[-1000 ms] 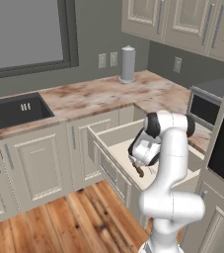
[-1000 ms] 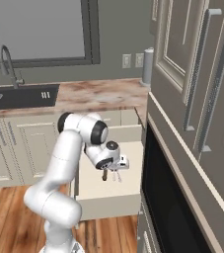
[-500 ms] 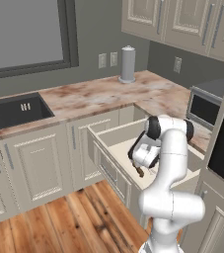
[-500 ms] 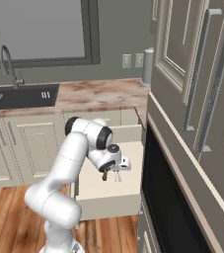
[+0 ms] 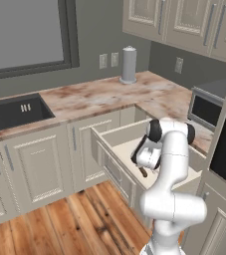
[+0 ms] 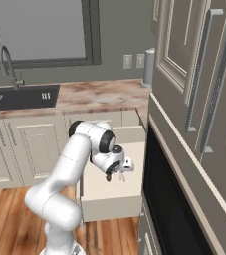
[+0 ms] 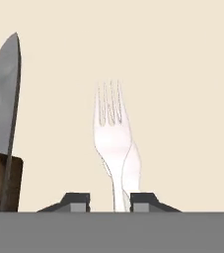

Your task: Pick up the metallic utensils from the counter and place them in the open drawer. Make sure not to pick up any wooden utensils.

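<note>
My gripper (image 7: 109,201) points down into the open drawer (image 5: 115,133), just above its pale floor (image 7: 182,99). An all-silver fork (image 7: 112,133) stands between the fingertips, its handle against the right fingertip (image 7: 144,201) with a gap on the left, so the jaws are slightly parted. The knife (image 7: 2,123), with grey blade and brown handle, lies on the drawer floor to the fork's left. From the base views the gripper (image 5: 140,167) (image 6: 118,174) hangs low inside the drawer (image 6: 109,206). The wooden utensils are out of view.
The marbled counter (image 5: 94,97) runs behind the drawer, with a dark sink (image 5: 12,112) at the left and a paper towel roll (image 5: 128,64) at the back. A microwave (image 5: 206,107) and a tall oven cabinet (image 6: 194,149) stand close on the right.
The jaws have parted a little around the fork. The hand has sunk slightly inside the drawer; the base has not moved.
</note>
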You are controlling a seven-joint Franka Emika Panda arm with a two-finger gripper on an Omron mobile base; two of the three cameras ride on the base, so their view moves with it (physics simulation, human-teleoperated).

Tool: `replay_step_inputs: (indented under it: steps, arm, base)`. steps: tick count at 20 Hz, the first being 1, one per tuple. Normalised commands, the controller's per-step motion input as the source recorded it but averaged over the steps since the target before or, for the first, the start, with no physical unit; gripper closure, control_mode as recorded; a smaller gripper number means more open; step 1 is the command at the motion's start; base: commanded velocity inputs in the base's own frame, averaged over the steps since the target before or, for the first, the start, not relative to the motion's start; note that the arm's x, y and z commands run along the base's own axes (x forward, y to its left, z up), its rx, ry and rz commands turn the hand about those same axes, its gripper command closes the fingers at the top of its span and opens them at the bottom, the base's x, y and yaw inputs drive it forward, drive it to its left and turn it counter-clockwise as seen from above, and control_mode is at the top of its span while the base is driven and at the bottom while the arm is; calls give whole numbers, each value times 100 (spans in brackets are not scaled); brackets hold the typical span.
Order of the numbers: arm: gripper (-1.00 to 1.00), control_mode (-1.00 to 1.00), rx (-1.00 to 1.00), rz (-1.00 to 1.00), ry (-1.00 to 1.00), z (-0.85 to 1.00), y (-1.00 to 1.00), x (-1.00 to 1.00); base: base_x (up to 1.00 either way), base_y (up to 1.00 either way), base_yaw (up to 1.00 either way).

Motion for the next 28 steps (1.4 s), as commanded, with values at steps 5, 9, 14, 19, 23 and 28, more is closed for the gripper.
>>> replay_step_inputs:
  steps: [5,9,14,19,23,28]
  arm:
    - [-100,-100,0,-2,9,32,0,3]
    - [-100,-100,7,-8,8,95,0,0]
    - [-100,-100,7,-10,1,100,0,0]
    - [-100,-100,10,-7,0,100,10,-4]
    - [-100,-100,11,-5,0,100,18,-9]
    - [-100,-100,7,-5,4,100,20,-4]
  base:
    - [0,0,0]
    - [0,0,0]
    - [0,0,0]
    - [0,0,0]
    - [0,0,0]
    - [0,0,0]
